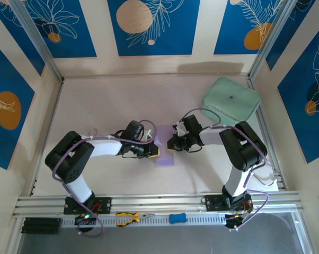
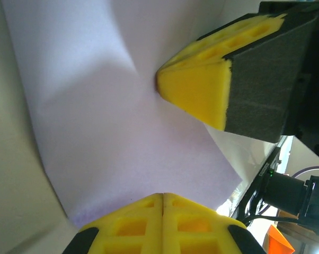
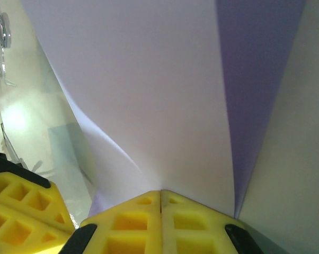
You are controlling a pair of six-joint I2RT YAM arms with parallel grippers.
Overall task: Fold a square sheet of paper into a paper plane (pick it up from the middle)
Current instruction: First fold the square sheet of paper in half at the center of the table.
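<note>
Grip: thin pale lavender square sheet of paper (image 1: 165, 157) is pinched by left gripper (image 2: 163, 197) and right gripper (image 3: 160, 193), both clenched on it | place: over the middle of the pale table (image 1: 106, 106) | why: opposed pinches are judged to set a crease.

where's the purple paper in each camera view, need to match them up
Top: paper just below centre, left of the right gripper.
Left wrist: across the middle; the right gripper's yellow tip pinches it upper right.
Right wrist: rising from its fingers at bottom centre.
Shared landmark: the right gripper.
</note>
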